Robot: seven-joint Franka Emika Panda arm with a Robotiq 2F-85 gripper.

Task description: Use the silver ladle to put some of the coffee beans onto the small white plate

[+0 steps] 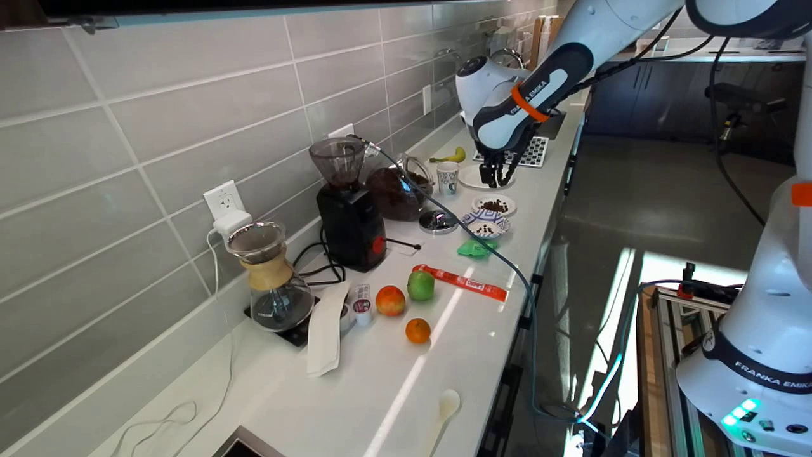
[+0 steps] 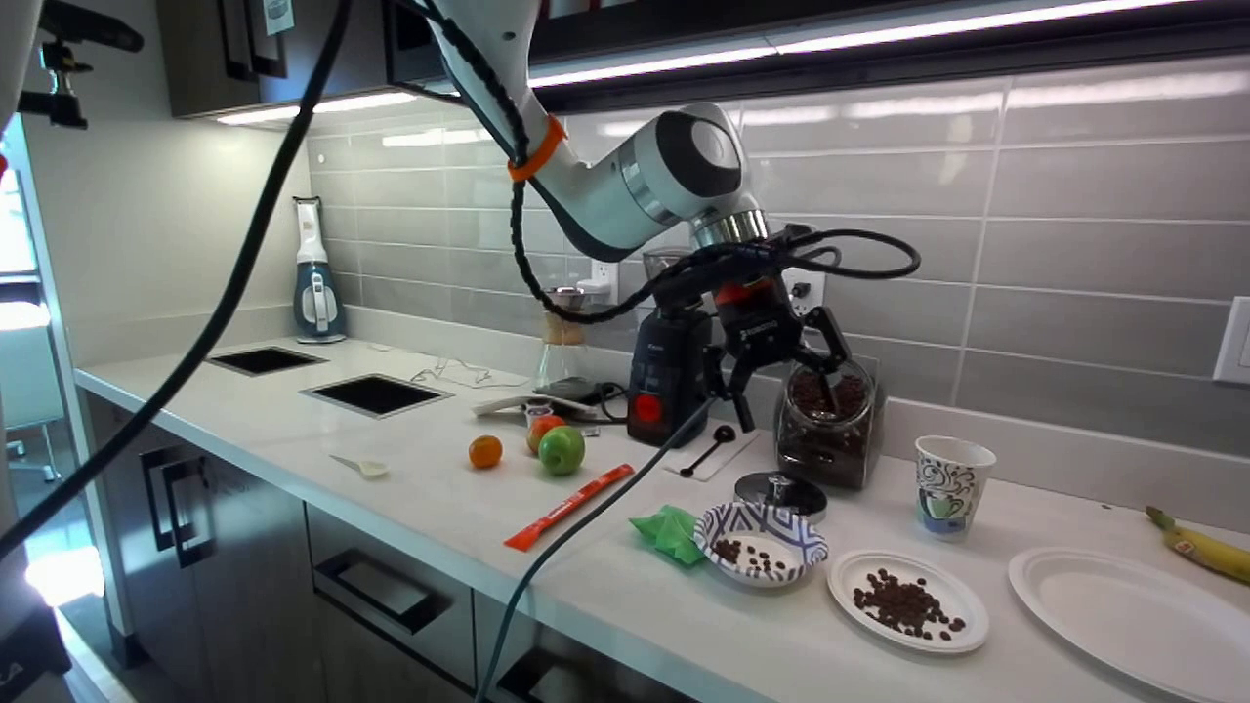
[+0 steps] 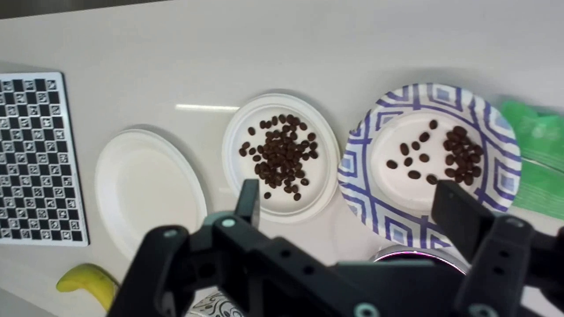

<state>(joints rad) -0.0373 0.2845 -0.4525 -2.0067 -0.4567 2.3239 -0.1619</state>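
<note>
My gripper [image 3: 350,198] is open, with nothing between its fingers, above the counter; it also shows in both exterior views [image 1: 498,179] [image 2: 789,400]. In the wrist view its fingertips overlap the small white plate [image 3: 324,176] and the blue-patterned bowl [image 3: 365,189]. Dark coffee beans [image 3: 282,154] lie in a pile on the small plate. Fewer beans [image 3: 462,152] lie in the bowl. The small plate [image 2: 845,596] and bowl [image 2: 767,576] sit side by side in an exterior view. A glass jar [image 2: 825,459] holds more beans. No silver ladle can be made out.
A black spoon [image 2: 708,452], silver lid [image 2: 781,493], green packet [image 2: 672,532] and red stick [image 2: 566,508] lie near the bowl. A black grinder [image 2: 669,381] and paper cup [image 2: 952,488] stand behind. A large white plate [image 2: 1133,615] and banana [image 2: 1211,552] lie beyond the small plate.
</note>
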